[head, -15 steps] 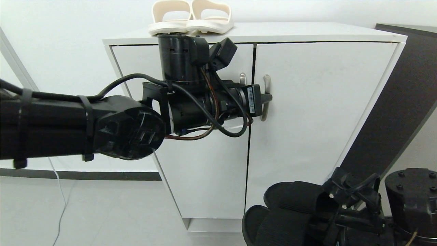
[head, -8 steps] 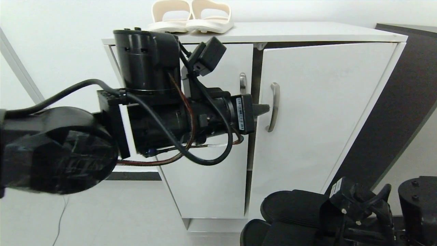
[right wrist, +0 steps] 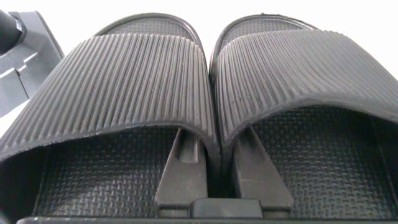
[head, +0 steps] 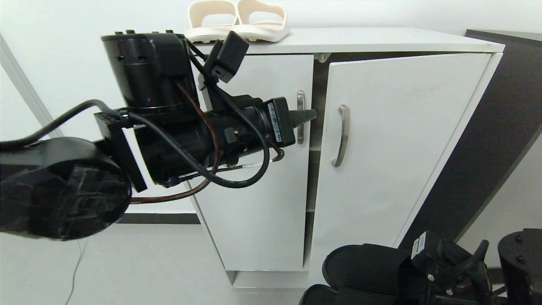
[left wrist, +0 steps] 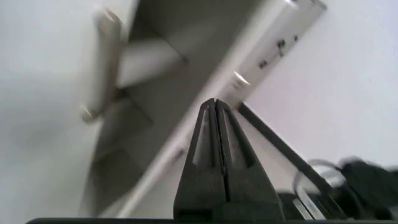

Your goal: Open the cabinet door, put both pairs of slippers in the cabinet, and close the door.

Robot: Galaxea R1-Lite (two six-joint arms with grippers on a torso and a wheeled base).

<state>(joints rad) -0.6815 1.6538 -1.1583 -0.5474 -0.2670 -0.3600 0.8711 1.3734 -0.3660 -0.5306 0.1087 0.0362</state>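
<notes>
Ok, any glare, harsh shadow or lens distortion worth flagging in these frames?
Head view: even light, no glare on the right door; cabinet sides splay from wide-angle distortion; door gap in shadow. Left wrist view: left gripper dark against the bright cabinet. Right wrist view: black slippers evenly lit.

Black arm (head: 63,190), looped cables (head: 228,184) — white label (head: 275,122)

One cabinet (head: 381,40). Two doors: left door (head: 254,212) and right door (head: 402,127). Two metal handles: left handle (head: 300,98) and right handle (head: 344,131). Two cream slippers (head: 238,29), one pair. Two black slippers (head: 364,271), a second pair.
</notes>
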